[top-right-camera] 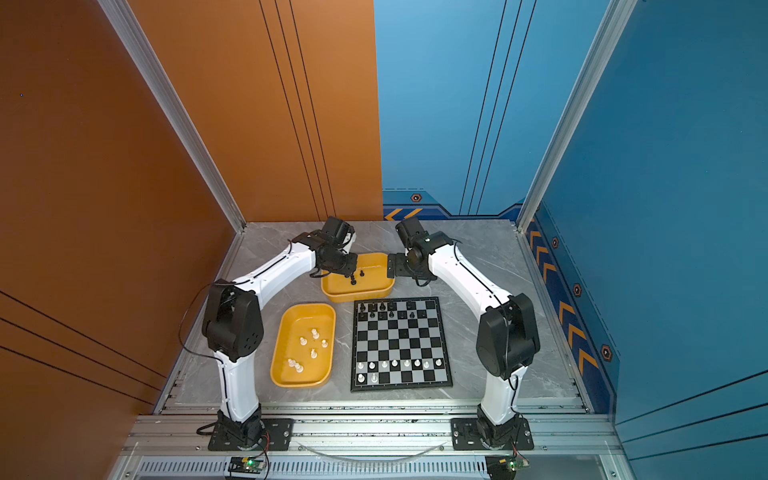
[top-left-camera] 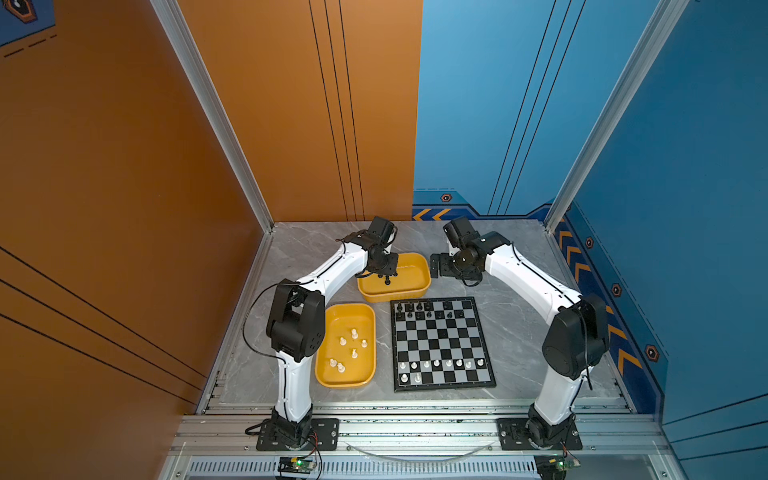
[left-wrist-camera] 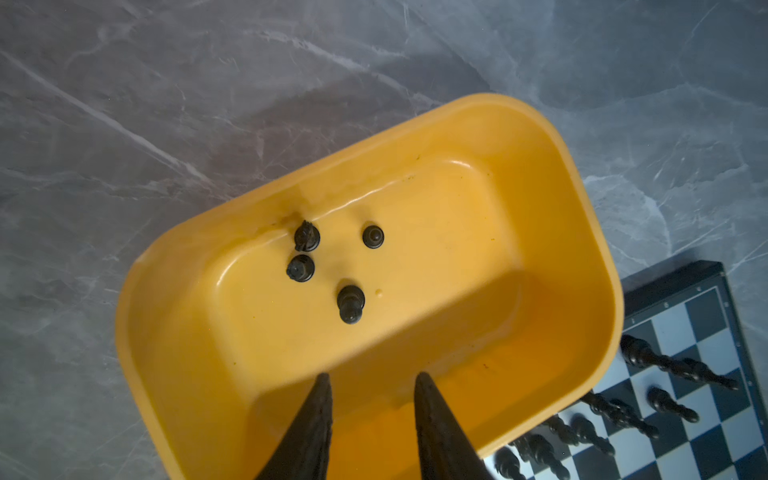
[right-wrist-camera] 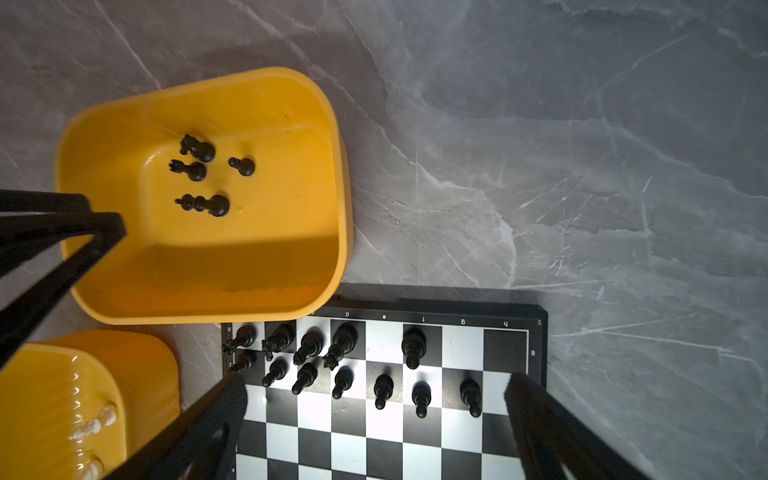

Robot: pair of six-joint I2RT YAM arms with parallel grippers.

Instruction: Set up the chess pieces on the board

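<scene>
You are seeing: board lying on the desk | left tray sitting beside it | rear tray sitting behind it | chess pieces standing in both trays and along the board's end rows.

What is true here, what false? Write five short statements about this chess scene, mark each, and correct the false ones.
The far yellow tray holds four black chess pieces. True.
The near yellow tray holds black pieces. False: it holds six white chess pieces.
The left gripper grips a pawn. False: its jaws stand apart, empty, above the far tray.
Eight white pawns stand in one row on the chessboard. True.
The right gripper is shut. False: its jaws stand wide apart, empty.
</scene>
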